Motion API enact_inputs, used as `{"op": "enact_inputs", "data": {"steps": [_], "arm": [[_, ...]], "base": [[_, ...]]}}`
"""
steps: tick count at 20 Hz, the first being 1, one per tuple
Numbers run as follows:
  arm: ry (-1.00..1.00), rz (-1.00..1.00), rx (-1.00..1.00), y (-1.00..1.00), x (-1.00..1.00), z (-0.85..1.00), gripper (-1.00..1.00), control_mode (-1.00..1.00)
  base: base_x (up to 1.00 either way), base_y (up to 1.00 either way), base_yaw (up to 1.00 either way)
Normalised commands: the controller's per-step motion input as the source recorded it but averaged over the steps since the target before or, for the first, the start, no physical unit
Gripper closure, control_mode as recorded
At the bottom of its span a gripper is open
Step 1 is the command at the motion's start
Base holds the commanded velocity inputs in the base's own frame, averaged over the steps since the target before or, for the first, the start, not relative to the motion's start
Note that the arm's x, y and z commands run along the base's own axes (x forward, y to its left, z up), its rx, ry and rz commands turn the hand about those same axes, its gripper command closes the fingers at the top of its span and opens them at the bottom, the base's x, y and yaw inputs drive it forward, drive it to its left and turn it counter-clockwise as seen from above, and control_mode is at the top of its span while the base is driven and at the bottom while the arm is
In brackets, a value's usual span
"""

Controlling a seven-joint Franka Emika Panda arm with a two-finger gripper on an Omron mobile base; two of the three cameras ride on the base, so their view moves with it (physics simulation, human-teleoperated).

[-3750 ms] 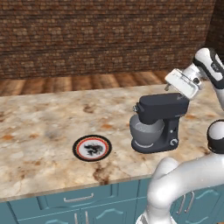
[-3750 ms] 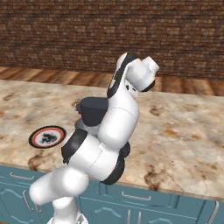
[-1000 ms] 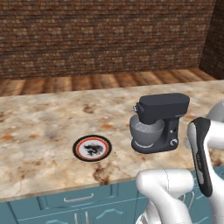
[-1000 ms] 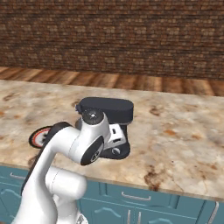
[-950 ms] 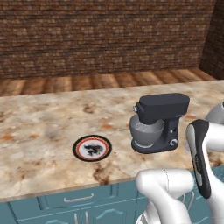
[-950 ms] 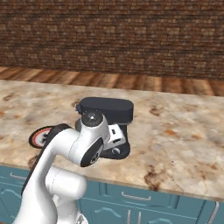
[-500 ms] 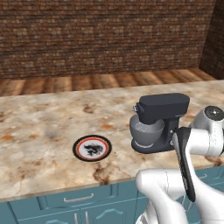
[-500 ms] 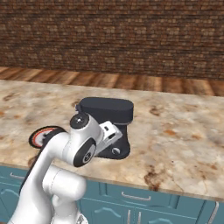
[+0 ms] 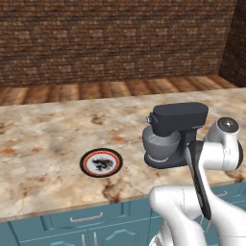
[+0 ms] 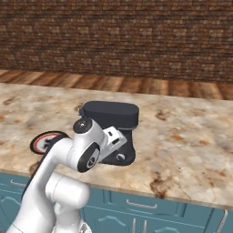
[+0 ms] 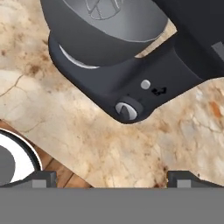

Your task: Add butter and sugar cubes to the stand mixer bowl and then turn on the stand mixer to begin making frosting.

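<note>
One arm, one hand (image 11: 113, 175), logged at the front of the stand mixer (image 9: 176, 129): within the last few seconds the arm had swung down from high behind the mixer's head to low at the counter (image 9: 48, 144) edge, and over the final second its wrist had rolled in closer to the machine. Hand: fingertips (image 11: 43, 178) set well apart, nothing held between them. Stand mixer: directly ahead of the hand, its small knob (image 11: 126, 110) on the flat base near and roughly centred between the tips, not yet touched. Stand mixer bowl (image 9: 161, 144): seated under the head, beyond the knob from the hand; whisk visible inside, contents otherwise not readable. Plate (image 9: 101, 162): on the counter well off to one side of the hand, black-and-red rim, dark-blotched centre; no butter discernible on it. Assessment: the shift suggested the switching-on step was in hand; whether butter and sugar had gone in could not be confirmed.
</note>
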Motion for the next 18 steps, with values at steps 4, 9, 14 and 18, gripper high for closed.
{"op": "enact_inputs", "data": {"steps": [4,9,14,18], "arm": [[0.0,-0.08,0.07,0.02,0.0,-0.15,-1.0,-1.0],[0.02,-0.2,0.05,0.2,0.07,-0.24,-1.0,-1.0],[0.05,-0.22,0.02,0.08,0.29,-0.25,-1.0,-1.0],[0.07,-0.14,0.01,-0.04,0.27,-0.18,-1.0,-1.0]], "base": [[0.0,0.0,0.0],[0.0,0.0,0.0],[0.0,0.0,0.0],[0.0,0.0,0.0]]}}
